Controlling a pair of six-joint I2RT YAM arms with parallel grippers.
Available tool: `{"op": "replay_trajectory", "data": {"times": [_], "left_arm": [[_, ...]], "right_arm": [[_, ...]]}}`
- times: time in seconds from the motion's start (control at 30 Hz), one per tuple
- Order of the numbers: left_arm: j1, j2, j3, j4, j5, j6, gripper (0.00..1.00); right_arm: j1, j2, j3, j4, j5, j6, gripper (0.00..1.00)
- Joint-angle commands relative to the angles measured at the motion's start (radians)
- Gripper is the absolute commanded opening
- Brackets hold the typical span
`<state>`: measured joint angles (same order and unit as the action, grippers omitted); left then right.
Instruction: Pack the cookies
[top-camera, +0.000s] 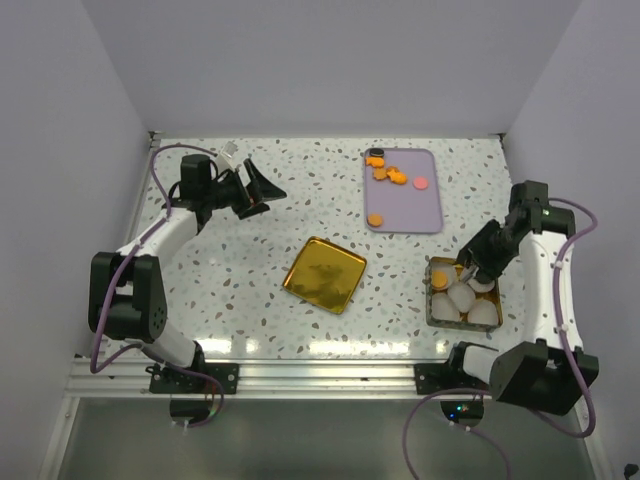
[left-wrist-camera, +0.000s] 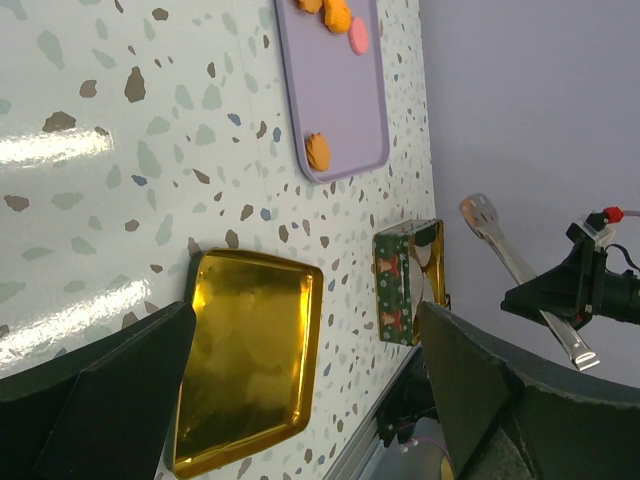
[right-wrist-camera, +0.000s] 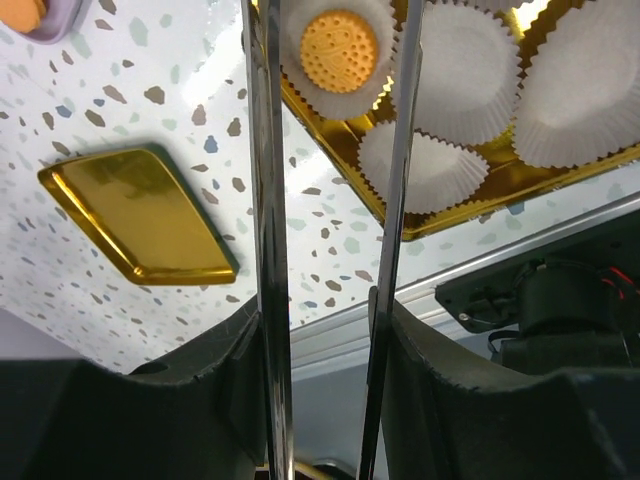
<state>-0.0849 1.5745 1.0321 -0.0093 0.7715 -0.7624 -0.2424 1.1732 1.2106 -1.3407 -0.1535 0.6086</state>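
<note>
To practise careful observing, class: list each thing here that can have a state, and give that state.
Tin: open, one orange cookie inside.
Lid: off the tin, lying apart.
Tongs: blades apart.
Left gripper: jaws open, empty.
Right gripper: jaws closed on the tongs.

high rear overhead, close wrist views, shared lid (top-camera: 324, 274)

In the right gripper (top-camera: 472, 262), one pair of tongs (right-wrist-camera: 262, 250). Under it, one tin (top-camera: 431, 300) with one orange cookie (right-wrist-camera: 339, 50) and at least four paper cups (right-wrist-camera: 460, 70). Far ahead, one tray (top-camera: 425, 210) carries cookies (top-camera: 381, 173): at least four orange, one pink, one black. One gold lid (top-camera: 324, 274).
</note>
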Motion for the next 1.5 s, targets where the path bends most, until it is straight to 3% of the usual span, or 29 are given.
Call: {"op": "replay_trajectory", "data": {"times": [0.0,0.27,0.53,0.97,1.47], "left_arm": [[0.011,0.001,0.033,0.031,0.000,0.020,0.99],[0.011,-0.007,0.052,0.011,-0.018,0.035,0.99],[0.020,-0.030,0.059,-0.054,-0.037,0.049,1.00],[0.040,-0.067,0.057,-0.080,-0.055,0.064,1.00],[0.076,-0.065,0.046,-0.084,-0.044,0.074,1.00]], "right_arm": [[0.009,0.054,0.075,0.064,-0.072,0.005,0.43],[0.267,0.273,0.268,0.123,-0.014,0.057,0.45],[0.420,0.485,0.372,0.170,-0.047,0.048,0.47],[0.506,0.743,0.510,0.199,-0.109,0.023,0.50],[0.566,0.796,0.529,0.176,-0.118,0.019,0.51]]}}
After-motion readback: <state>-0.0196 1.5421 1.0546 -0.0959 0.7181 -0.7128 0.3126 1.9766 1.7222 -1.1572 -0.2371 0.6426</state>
